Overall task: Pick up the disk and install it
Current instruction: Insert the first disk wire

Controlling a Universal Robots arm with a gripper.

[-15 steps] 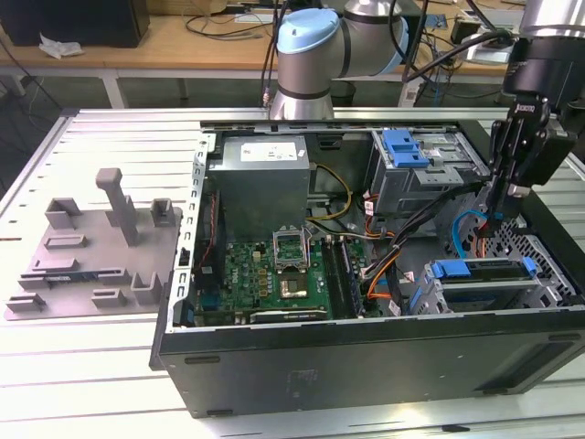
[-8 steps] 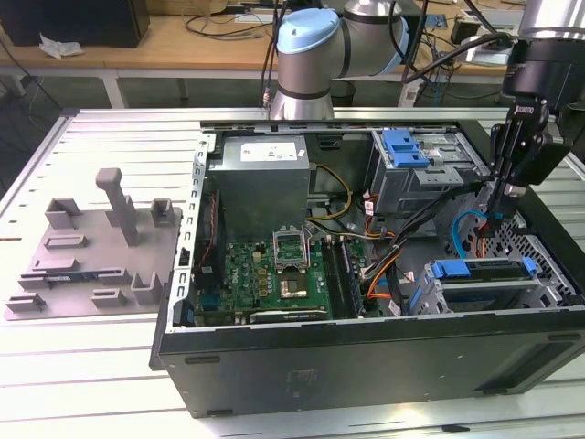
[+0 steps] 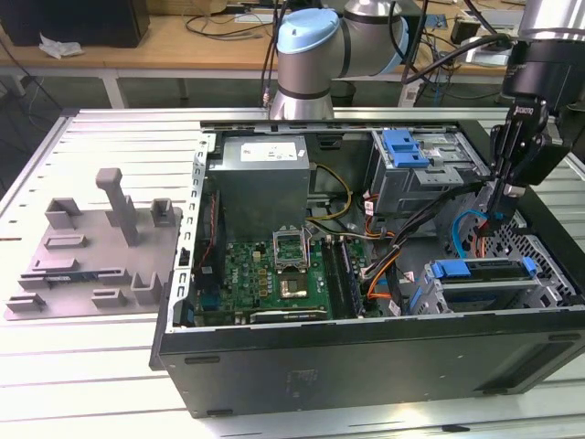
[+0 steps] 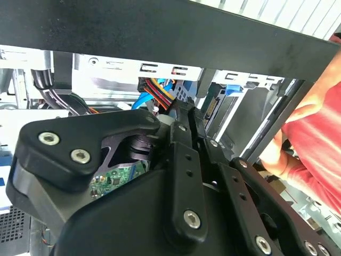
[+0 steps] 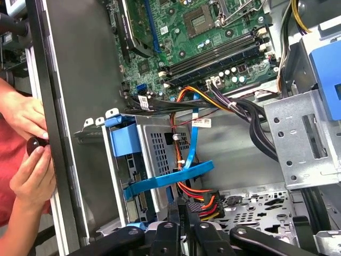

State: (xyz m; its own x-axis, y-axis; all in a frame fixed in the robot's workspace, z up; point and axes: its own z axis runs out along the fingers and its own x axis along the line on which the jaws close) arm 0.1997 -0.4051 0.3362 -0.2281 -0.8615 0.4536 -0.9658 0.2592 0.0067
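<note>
Your disk point(image 3: 484, 268) sits in the lower drive cage point(image 3: 475, 294), at the exterior view's right end of the open computer case point(image 3: 366, 366). It looks seated in its slot, though the cage wall hides most of it. It stands on edge, thin side up, which I judge is how the slot takes it with the case lying on its side on the desk point(image 3: 91, 384). Its long axis runs from the exterior view's left to its right, along the case's near wall, with the wider blue end of its bracket toward the motherboard point(image 3: 265, 274). In the first wrist view that blue bracket point(image 5: 123, 140) lies against the perforated cage wall. Your gripper point(image 3: 495, 212) hangs just above the cage, beside a blue cable point(image 3: 456, 233). It is almost closed, most likely with something thin between its fingers, and it is apart from the disk. A person's hand point(image 5: 32, 178) holds a small dark round thing outside the case wall.
</note>
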